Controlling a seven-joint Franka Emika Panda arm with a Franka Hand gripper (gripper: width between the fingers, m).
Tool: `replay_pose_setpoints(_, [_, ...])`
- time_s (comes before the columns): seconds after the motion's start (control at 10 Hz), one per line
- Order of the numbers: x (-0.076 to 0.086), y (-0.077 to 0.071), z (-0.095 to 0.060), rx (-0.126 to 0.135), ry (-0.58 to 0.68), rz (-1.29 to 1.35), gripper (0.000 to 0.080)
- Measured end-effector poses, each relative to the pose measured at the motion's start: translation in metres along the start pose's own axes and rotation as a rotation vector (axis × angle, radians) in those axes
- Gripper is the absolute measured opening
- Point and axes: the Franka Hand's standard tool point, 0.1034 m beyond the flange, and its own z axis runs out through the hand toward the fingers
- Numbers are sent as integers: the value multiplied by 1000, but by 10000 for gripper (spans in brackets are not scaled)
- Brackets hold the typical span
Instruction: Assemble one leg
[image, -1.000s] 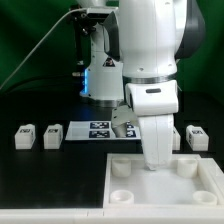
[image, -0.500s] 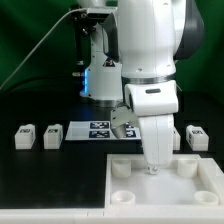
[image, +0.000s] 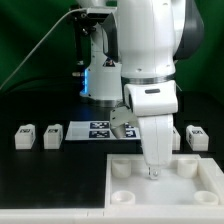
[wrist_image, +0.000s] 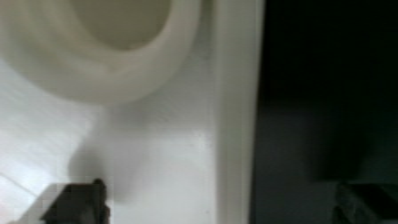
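In the exterior view, the end effector (image: 152, 172) hangs low over a smooth white tray (image: 165, 202) with round corner sockets (image: 120, 170). Whether its fingers are apart or together I cannot tell. A leg (image: 197, 136), a small tagged white block, stands on the dark bench (image: 50, 180) at the exterior view's right, apart from the end effector. Two other legs (image: 25, 136) stand far left.

In the wrist view, the blurred white tray (wrist_image: 160, 140) meets the dark bench (wrist_image: 329, 100).

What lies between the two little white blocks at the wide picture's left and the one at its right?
The marker board, partly behind the arm, as the exterior view shows.
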Motion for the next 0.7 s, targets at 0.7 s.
replay_pose_setpoints(0.7, [7,-5,-23,-28,-7,114,649])
